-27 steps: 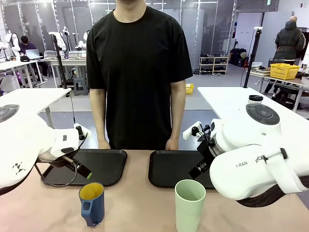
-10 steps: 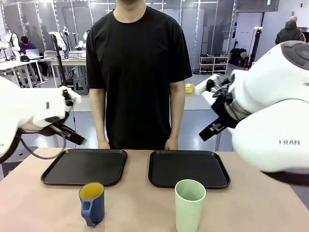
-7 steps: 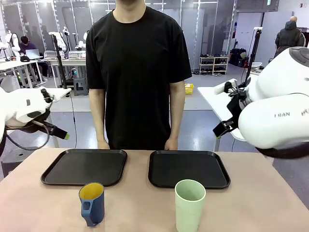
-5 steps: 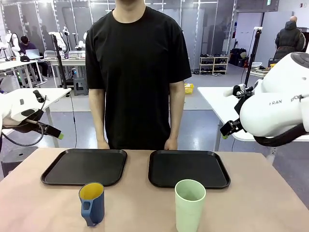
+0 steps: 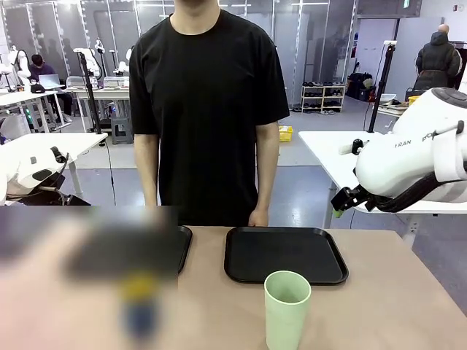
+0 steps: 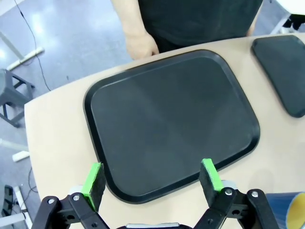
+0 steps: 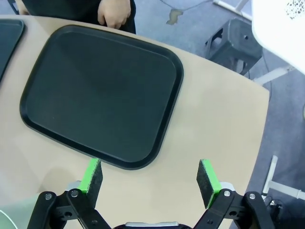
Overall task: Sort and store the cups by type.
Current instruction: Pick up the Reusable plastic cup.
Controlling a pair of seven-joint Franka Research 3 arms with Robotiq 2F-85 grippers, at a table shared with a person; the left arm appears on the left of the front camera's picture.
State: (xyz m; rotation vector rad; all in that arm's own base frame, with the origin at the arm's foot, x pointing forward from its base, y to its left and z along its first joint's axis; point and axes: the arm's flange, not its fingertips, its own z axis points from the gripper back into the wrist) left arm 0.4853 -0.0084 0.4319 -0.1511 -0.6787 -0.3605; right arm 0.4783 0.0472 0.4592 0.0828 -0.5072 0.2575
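Note:
The pale mint-green tumbler (image 5: 287, 310) stands upright on the table, in front of the right black tray (image 5: 284, 255). The dark blue mug with its yellow inside shows as a sliver (image 6: 291, 211) at the bottom right corner of the left wrist view, and as a blurred shape (image 5: 140, 306) in the front view. My left gripper (image 6: 152, 175) hangs open above the near edge of the left black tray (image 6: 171, 119), holding nothing. My right gripper (image 7: 150, 175) is open too, above the bare table just outside the right tray (image 7: 102, 90).
A person in a black shirt (image 5: 208, 109) stands at the far side, one hand (image 6: 140, 45) by the left tray and the other hand (image 7: 114, 12) by the right tray. A stool (image 7: 233, 40) and a white table (image 7: 281, 24) stand off to the right.
Both arms have drawn back outward to the picture's sides and risen higher. The cups and trays have not moved. The left part of the table is now blurred.

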